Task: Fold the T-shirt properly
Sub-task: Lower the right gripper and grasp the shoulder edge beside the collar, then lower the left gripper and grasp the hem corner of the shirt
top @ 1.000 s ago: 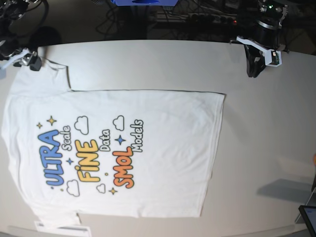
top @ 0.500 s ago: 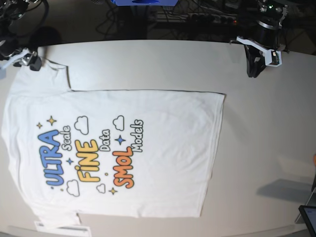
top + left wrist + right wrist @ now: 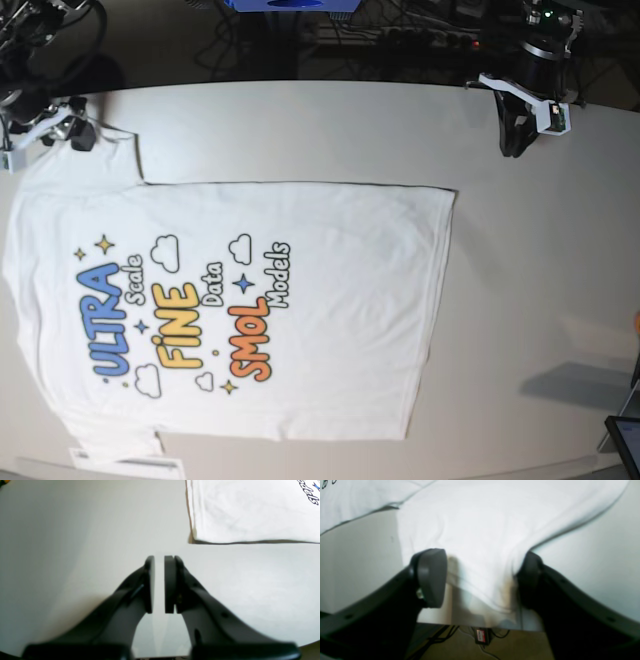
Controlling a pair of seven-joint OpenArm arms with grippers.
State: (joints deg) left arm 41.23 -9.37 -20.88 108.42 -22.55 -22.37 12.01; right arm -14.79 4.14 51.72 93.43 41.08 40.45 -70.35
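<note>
The T-shirt (image 3: 300, 300) lies flat on the table, print up, with its collar end to the left and its hem to the right. My right gripper (image 3: 52, 132) is at the far-left sleeve. In the right wrist view its jaws (image 3: 480, 580) stand open, one on either side of the sleeve cloth (image 3: 480, 530) at the table edge. My left gripper (image 3: 515, 140) hangs over bare table at the far right, apart from the shirt. In the left wrist view its fingers (image 3: 159, 560) are nearly together with only a thin slit, holding nothing. The shirt's hem corner (image 3: 250, 512) lies beyond them.
The pale table (image 3: 300, 130) extends past the shirt on the right. Cables and a small box (image 3: 482, 635) lie below the table edge under the right gripper. A dark device (image 3: 625, 440) sits at the lower right corner. A white strip (image 3: 130, 465) lies by the near sleeve.
The right gripper has shifted slightly down and right onto the sleeve, and its jaws have narrowed. The left arm and the shirt body have not moved.
</note>
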